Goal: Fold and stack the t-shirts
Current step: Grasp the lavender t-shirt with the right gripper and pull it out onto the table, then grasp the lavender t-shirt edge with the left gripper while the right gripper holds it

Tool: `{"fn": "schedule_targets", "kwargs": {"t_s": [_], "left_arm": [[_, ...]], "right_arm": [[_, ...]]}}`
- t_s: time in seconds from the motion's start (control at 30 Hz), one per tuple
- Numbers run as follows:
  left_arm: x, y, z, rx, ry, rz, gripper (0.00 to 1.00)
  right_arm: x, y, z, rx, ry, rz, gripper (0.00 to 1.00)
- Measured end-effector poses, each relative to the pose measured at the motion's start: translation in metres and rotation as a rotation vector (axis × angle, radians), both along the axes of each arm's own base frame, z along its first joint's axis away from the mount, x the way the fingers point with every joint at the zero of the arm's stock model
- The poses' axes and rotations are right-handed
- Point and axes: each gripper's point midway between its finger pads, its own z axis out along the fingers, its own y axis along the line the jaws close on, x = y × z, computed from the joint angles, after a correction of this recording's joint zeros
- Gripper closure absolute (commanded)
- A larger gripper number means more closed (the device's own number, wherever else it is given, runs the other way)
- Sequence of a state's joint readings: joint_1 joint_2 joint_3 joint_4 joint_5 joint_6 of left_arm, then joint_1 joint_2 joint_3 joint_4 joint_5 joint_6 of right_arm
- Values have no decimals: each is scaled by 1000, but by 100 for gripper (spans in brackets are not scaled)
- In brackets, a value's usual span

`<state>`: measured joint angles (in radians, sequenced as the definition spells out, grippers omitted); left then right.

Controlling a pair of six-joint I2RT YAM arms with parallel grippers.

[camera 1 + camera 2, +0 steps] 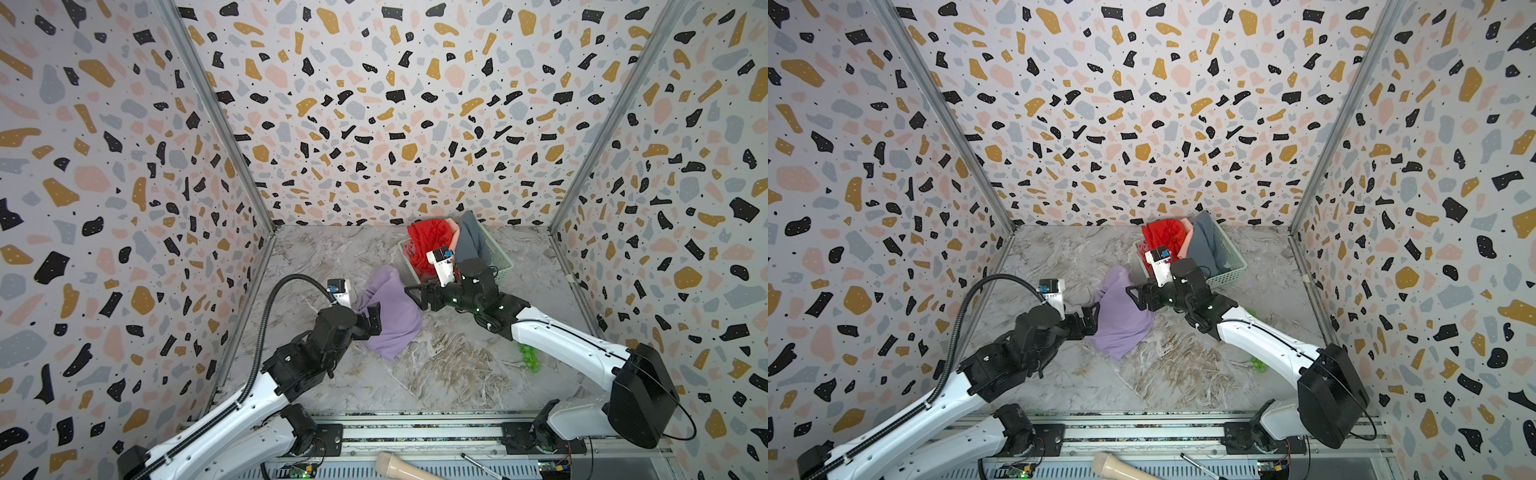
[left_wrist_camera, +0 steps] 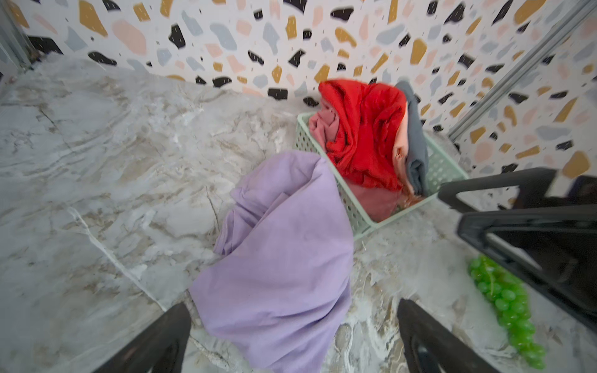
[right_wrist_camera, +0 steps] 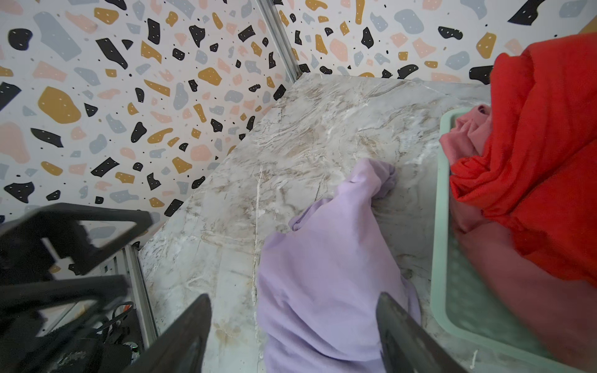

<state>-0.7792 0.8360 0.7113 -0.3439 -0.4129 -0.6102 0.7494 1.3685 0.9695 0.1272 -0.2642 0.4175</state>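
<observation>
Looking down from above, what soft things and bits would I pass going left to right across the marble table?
In a top view: lavender t-shirt → red t-shirt → peach t-shirt → blue-grey t-shirt → green grapes.

Five shirts counted: lavender t-shirt [image 1: 390, 316], red t-shirt [image 1: 430, 239], pink t-shirt [image 2: 323, 126], peach t-shirt, blue-grey t-shirt [image 1: 469, 237]. Plus one basket [image 1: 500, 259], one grape bunch [image 1: 528, 355], two claws: left claw [image 1: 370, 320], right claw [image 1: 415, 297].

I have the left arm [image 1: 249, 403] reaching in from the near left, elbow raised, and the left gripper [image 1: 372, 318] is held high with its jaws spread wide. The right arm [image 1: 561, 340] stretches in from the near right toward the middle. The right gripper [image 1: 415, 293] points leftward at its partner, jaws likewise standing well apart.
</observation>
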Motion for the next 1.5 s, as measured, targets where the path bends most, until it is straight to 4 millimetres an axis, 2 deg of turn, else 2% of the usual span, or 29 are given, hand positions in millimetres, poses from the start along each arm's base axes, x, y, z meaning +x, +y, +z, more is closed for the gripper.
{"fn": "schedule_targets", "kwargs": {"t_s": [0.1,0.2,0.27,0.4,0.5,0.6,0.7,0.77,0.87,0.97,1.03,1.13,1.23,1.33,1.37,1.4,1.5], "left_arm": [[5,-2,-40,43,96,3,4],[18,10,-74,46,192,41,8],[30,23,-91,22,247,86,11],[55,54,-115,-37,324,182,18],[72,62,-133,-50,385,200,30],[100,53,-144,-42,436,160,44],[128,39,-152,-43,463,94,54],[137,30,-161,-55,491,54,61],[142,22,-171,-76,539,22,67],[145,21,-169,-67,559,11,73],[148,21,-163,-59,559,7,82],[158,20,-153,-51,546,-4,100],[164,21,-149,-36,545,-11,100],[162,26,-151,-5,563,-5,100],[160,28,-152,6,570,-3,94],[158,30,-153,18,577,-1,82],[151,36,-158,54,604,1,70]], "right_arm": [[-17,-3,-16,-3,25,10,20],[-27,-8,-40,-35,62,7,19],[-25,-10,-52,-55,79,-4,19],[-10,1,-79,-89,105,-5,22],[6,16,-102,-131,134,-3,23],[20,27,-120,-159,151,1,24],[28,31,-133,-181,159,2,24],[32,31,-136,-198,172,1,26],[42,31,-129,-211,186,-3,25],[53,30,-116,-198,186,-12,26],[56,30,-110,-192,188,-11,26],[57,25,-112,-201,204,-16,27],[51,22,-120,-231,234,-5,27],[46,20,-124,-253,249,9,27],[44,20,-125,-261,251,16,26],[43,19,-126,-268,251,21,26],[42,19,-124,-282,238,37,26]]}}
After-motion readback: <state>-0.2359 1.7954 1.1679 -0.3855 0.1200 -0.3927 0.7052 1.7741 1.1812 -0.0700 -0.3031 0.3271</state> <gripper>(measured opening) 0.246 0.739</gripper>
